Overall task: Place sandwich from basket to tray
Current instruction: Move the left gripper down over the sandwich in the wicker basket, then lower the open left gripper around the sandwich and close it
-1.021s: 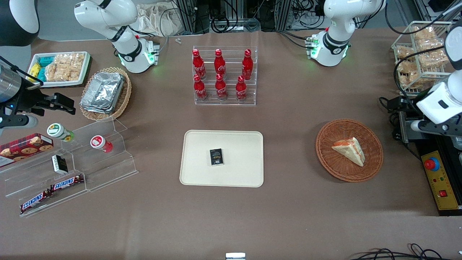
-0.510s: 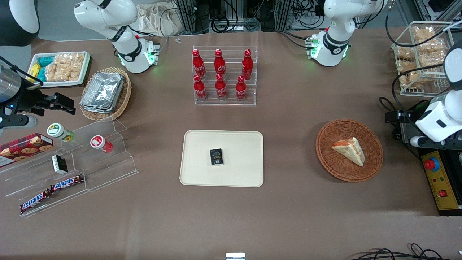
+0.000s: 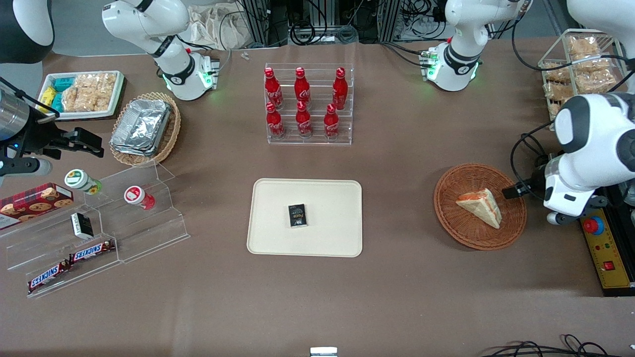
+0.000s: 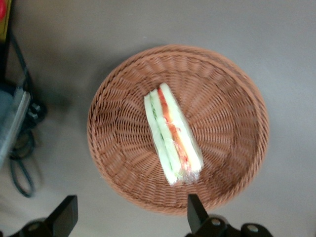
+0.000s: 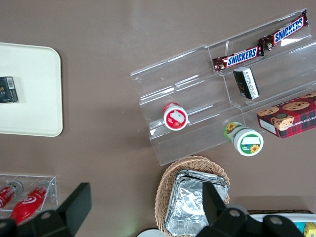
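Three views are on record, and we take them in turn.

Front view: we find the sandwich (image 3: 480, 207) lying on its side in the reddish-brown wicker basket (image 3: 480, 206), toward the working arm's end of the table. The cream tray (image 3: 305, 217) sits at the middle of the table, well apart from the basket, with a small black packet (image 3: 297, 215) resting on it. The left arm's gripper (image 3: 512, 192) shows only as a dark tip over the basket rim, just beside the sandwich and not touching it. Farther from the camera than the tray stands a clear rack of red cola bottles (image 3: 302, 105).

Left wrist view: we look down on the basket (image 4: 123, 143) with the wrapped sandwich (image 4: 172, 139) at its centre, white bread with red and green filling along the exposed edge. The gripper (image 4: 129, 217) hangs above the basket rim with its fingers (image 4: 195, 212) spread wide apart, holding nothing.

Right wrist view: we note a corner of the tray (image 5: 34, 98) with the black packet (image 5: 8, 90) on it, a clear stepped stand (image 5: 207, 94) carrying two Snickers bars (image 5: 259, 43), and a tan basket of foil containers (image 5: 195, 202).
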{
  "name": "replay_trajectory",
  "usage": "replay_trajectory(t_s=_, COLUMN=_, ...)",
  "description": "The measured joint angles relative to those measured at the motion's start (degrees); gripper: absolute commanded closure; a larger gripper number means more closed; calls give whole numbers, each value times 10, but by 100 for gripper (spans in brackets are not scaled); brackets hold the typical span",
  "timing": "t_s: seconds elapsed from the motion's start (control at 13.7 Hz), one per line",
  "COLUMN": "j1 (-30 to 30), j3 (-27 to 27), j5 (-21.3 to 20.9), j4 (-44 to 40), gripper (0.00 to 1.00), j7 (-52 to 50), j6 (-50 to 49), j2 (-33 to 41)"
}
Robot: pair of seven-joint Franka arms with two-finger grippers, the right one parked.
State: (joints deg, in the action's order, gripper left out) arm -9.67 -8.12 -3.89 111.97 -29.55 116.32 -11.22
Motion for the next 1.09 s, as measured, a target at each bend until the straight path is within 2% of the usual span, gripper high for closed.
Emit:
replay_trajectory(t_s=0.29, j1=-3, j3=1, j5=0, j4=43, gripper=0, j7=-168, j6=64, j2=-7)
replay_trajectory(t_s=1.09, j1=0, j3=0, j5=0, j4=62, gripper=0, j7=-237, j6=124, j2=-67)
